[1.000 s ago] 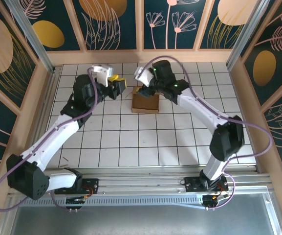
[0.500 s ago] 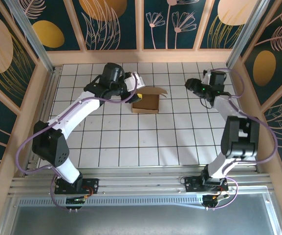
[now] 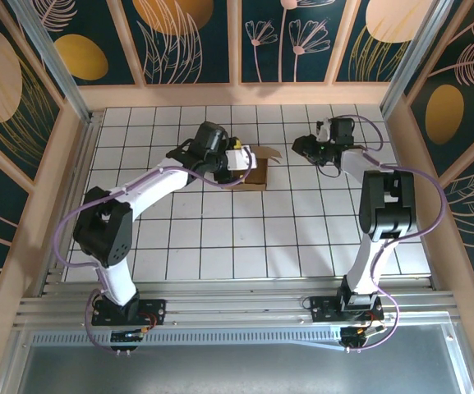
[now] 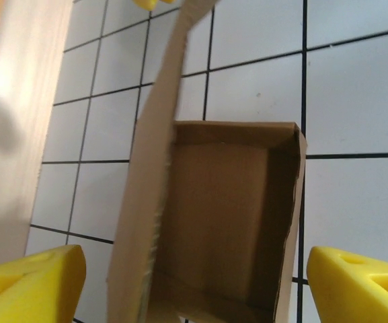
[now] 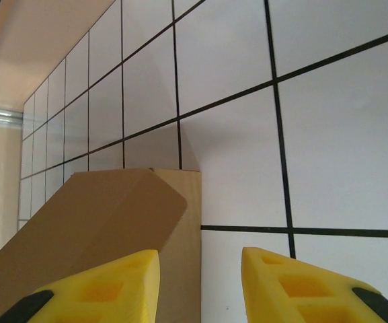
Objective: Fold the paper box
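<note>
Your paper box (image 3: 251, 172) sits on the white tiled surface (image 3: 220, 238), toward the far side and roughly midway between the two arms. It is already formed into a shallow open tray. In the left wrist view its lid flap (image 4: 146, 175) stands up along one long side, with the brown interior bare beside it. Your left fingers (image 4: 32, 279) are spread wide, one yellow pad on either side of the tray. They hold nothing, and I see no contact with the cardboard. Your right fingers (image 5: 294, 289) are only partly apart, with bare tile showing in the gap between them. They too hold nothing, and they point at the angled flap from just beyond the box's right side, near it but not touching. Judge this box as very light and thin-walled. It will likely skate across the smooth tiles at the first sideways push, and the walls will buckle or crease if you squeeze them across the open span. The flap should hinge easily along its score line but spring back when released. Take hold near the free edge of the flap, pinching the sheet flat between the pads, and steady the tray with the other fingers low against a wall or corner, where the folded cardboard is stiffest. Avoid pressing on the middle of a wall.
</note>
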Tool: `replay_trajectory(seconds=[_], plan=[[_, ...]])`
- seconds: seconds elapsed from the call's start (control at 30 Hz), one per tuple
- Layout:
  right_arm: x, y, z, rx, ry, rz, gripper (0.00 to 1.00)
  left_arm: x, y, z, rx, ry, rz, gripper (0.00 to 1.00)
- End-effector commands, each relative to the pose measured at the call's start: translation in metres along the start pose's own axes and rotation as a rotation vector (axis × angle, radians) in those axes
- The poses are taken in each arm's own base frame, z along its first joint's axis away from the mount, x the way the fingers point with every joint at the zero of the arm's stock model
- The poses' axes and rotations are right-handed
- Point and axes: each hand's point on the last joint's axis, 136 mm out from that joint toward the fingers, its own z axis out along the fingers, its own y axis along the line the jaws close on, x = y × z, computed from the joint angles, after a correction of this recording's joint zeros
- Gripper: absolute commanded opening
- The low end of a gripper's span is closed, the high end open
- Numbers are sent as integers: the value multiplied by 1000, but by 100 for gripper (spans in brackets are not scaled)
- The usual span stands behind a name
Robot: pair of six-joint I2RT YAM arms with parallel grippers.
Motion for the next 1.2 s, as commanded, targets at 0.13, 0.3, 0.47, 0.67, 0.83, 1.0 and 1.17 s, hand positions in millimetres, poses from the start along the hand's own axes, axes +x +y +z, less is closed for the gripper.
replay_trajectory(seconds=[0.13,0.3,0.47,0.67,0.83,1.0,1.17], plan=[[4,4,12,2,44,-86,29,-17,17,2,-31,-28,-20,64],[17,14,22,-31,86,-109,25,-12,16,9,-3,1,-76,41],[27,21,29,-36,101,-139,25,-11,12,15,34,12,-102,34],[36,30,37,-58,125,-157,23,-12,11,17,43,11,-119,19],[41,33,41,-71,139,-146,19,-14,15,21,53,9,-167,11],[46,43,40,-156,133,-56,19,-17,16,26,63,5,-225,10],[45,60,35,-249,115,33,17,-14,12,28,77,8,-236,9]])
